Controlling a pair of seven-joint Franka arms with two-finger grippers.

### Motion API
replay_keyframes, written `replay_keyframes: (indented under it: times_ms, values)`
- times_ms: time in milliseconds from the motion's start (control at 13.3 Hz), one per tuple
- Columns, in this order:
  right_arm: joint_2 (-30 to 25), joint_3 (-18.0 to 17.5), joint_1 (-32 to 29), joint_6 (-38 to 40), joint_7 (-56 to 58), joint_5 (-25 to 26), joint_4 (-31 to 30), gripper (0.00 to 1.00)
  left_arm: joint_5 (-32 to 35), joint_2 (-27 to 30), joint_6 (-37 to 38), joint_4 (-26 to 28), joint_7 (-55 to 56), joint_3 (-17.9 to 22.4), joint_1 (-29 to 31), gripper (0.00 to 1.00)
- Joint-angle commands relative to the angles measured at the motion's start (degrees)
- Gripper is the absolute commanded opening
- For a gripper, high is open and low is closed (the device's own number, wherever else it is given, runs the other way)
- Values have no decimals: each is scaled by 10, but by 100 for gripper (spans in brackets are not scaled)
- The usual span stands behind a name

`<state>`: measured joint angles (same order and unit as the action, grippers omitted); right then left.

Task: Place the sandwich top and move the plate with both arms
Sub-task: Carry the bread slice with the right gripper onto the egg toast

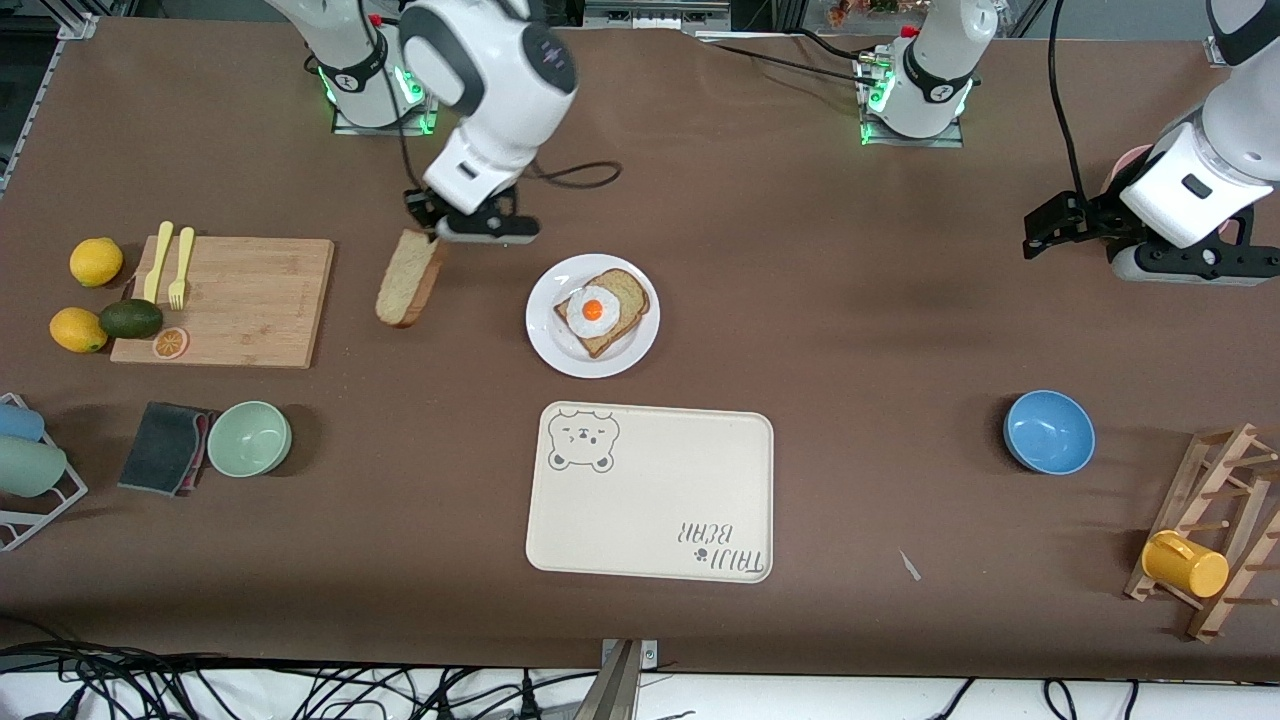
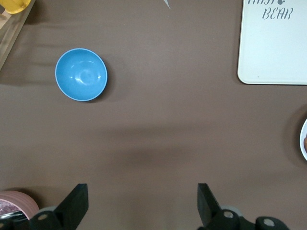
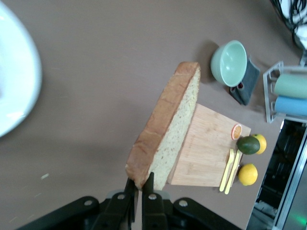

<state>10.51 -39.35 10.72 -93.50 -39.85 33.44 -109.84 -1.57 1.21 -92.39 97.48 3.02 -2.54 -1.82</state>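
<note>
My right gripper (image 1: 425, 232) is shut on one end of the sandwich top (image 1: 408, 278), a plain wholemeal slice that hangs edge-on in the air over the bare table between the cutting board and the plate. In the right wrist view the fingers (image 3: 149, 184) pinch the slice (image 3: 168, 128) at its crust. The white plate (image 1: 547, 335) lies mid-table and bears a bread slice with a fried egg (image 1: 594, 309); its rim shows in the right wrist view (image 3: 19, 91). My left gripper (image 1: 1040, 232) is open and empty, waiting above the table at the left arm's end, also seen in its wrist view (image 2: 143, 201).
A bamboo cutting board (image 1: 240, 300) holds yellow cutlery, with lemons and an avocado beside it. The cream bear tray (image 1: 650, 495) lies nearer the camera than the plate. A blue bowl (image 1: 1048, 431), a green bowl (image 1: 249, 437), a dark folded cloth, a cup rack and a wooden rack with a yellow mug (image 1: 1185, 563) stand around.
</note>
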Motion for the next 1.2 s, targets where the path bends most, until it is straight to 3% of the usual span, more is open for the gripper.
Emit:
replay_keyframes:
  times_ms: [0,225,451,676,1126]
  values:
    - [129,3,46,65,4,-6,150,0,19,-5,11,-15,8,-2,-3,100]
    - [249,15,99,127,-28,-15,319,0,19,-5,11,-15,8,-2,-3,100]
    - [342,47,165,154,-84,-16,439,0,19,-5,11,-15,8,-4,-3,100]
    - [414,68,246,138,-173,-21,488,0,19,-5,11,-15,8,-4,-3,100]
    - [437,69,259,142,-196,-35,504,0,19,-5,11,-15,8,-4,-3,100]
